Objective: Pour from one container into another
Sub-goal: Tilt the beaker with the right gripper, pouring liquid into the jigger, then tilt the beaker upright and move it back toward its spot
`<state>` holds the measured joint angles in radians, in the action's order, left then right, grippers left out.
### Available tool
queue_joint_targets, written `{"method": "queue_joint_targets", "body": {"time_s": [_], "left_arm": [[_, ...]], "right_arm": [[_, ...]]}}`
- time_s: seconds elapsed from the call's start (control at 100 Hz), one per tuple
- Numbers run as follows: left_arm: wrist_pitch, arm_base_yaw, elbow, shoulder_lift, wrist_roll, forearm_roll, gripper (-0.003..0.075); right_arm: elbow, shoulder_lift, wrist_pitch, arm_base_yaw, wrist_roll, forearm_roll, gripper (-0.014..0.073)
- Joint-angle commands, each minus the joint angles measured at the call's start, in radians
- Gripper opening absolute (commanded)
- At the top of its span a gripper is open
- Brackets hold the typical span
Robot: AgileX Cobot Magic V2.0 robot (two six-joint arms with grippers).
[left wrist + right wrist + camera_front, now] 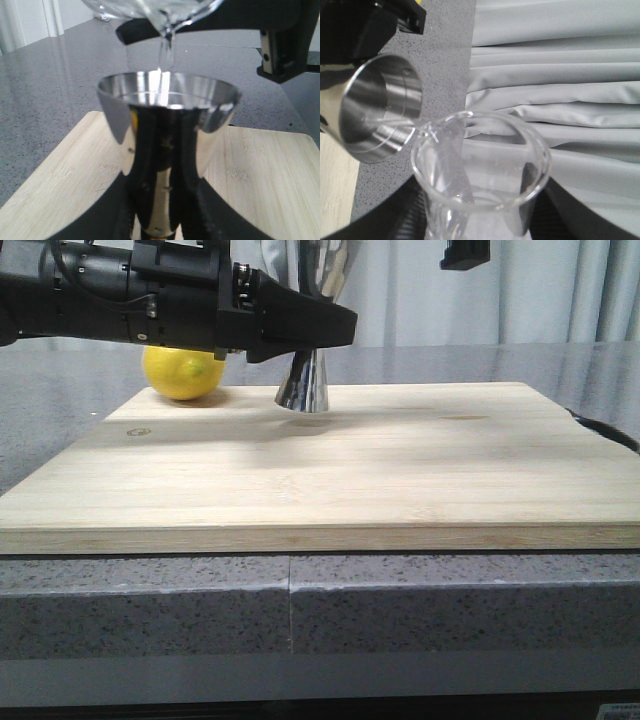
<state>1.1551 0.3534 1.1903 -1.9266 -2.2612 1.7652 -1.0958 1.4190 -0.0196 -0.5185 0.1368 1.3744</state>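
Grey curtains hang behind the wooden board [400, 470] as our left gripper [160, 220] clamps the jigger [167, 150] while our right gripper [480, 227] grips the tilted beaker [480, 170] pouring overhead; drifting off the rim would spill.

Even soft light; shiny steel hourglass jigger [167, 125] glaring along its rim, close-up blurring; arm shadow falling across pale wooden board [330, 465].

The near and right of the wooden board [400, 470] lie open; at its far left, a lemon [183, 373], the jigger [303, 385] and the left arm [150, 295] block passage.
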Motion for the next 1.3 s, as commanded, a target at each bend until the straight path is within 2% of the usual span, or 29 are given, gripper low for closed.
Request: {"method": "queue_joint_targets", "body": {"time_s": [0.0,0.42,0.56,1.01,1.15,1.29], "left_arm": [[0.116,0.006,0.03,0.048,0.011,0.086,0.0059],[0.116,0.006,0.03,0.048,0.011,0.086,0.0059],[0.116,0.006,0.03,0.048,0.011,0.086,0.0059],[0.116,0.006,0.03,0.048,0.011,0.086,0.0059],[0.116,0.006,0.03,0.048,0.011,0.086,0.0059],[0.116,0.006,0.03,0.048,0.011,0.086,0.0059]], "right_arm": [[-0.037,-0.044,0.02,-0.002,0.006,0.016,0.0281],[-0.037,-0.044,0.02,-0.002,-0.008,0.015,0.0281],[-0.037,-0.044,0.01,-0.002,-0.137,-0.049,0.0281],[-0.037,-0.044,-0.024,0.0,-0.45,-0.053,0.0281],[-0.037,-0.046,-0.086,0.0,-0.583,-0.068,0.0281],[-0.037,-0.05,-0.114,0.032,-0.796,-0.083,0.0281]]}}
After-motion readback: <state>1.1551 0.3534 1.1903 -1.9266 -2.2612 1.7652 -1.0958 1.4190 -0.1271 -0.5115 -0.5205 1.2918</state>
